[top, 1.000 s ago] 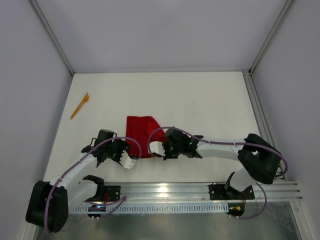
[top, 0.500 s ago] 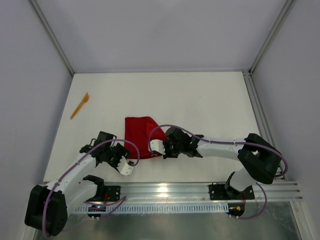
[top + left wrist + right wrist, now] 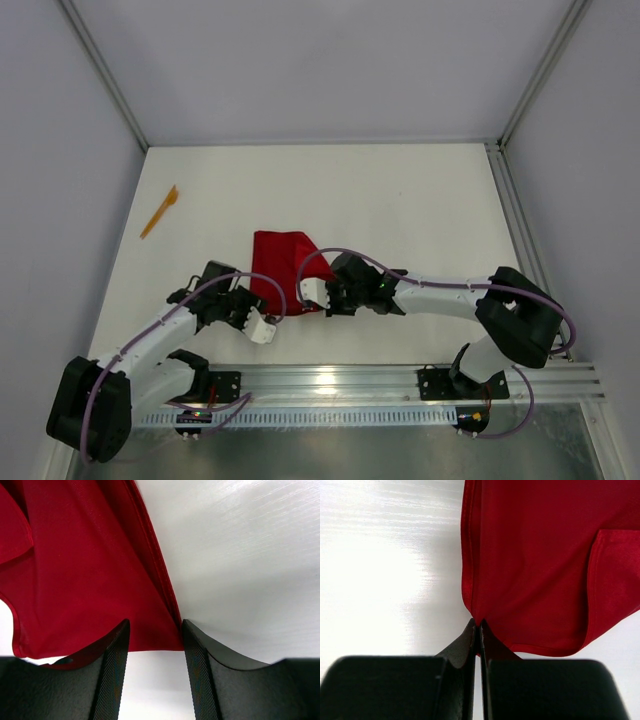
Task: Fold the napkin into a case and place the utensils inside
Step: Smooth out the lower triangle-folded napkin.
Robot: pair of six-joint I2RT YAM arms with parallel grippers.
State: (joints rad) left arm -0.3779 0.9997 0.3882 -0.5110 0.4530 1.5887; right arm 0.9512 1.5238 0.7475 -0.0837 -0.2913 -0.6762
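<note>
Three grey walls around white table; red napkin mid-front.

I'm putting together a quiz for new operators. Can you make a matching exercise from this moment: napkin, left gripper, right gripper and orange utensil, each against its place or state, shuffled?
Things:
1 napkin
2 left gripper
3 right gripper
4 orange utensil

Places or states:
A shut, pinching a napkin corner
B alone near the far left of the table
C fingers apart, a napkin corner between them
D red, lying between the two grippers

Pairs: 1-D; 2-C; 3-A; 4-B
</note>
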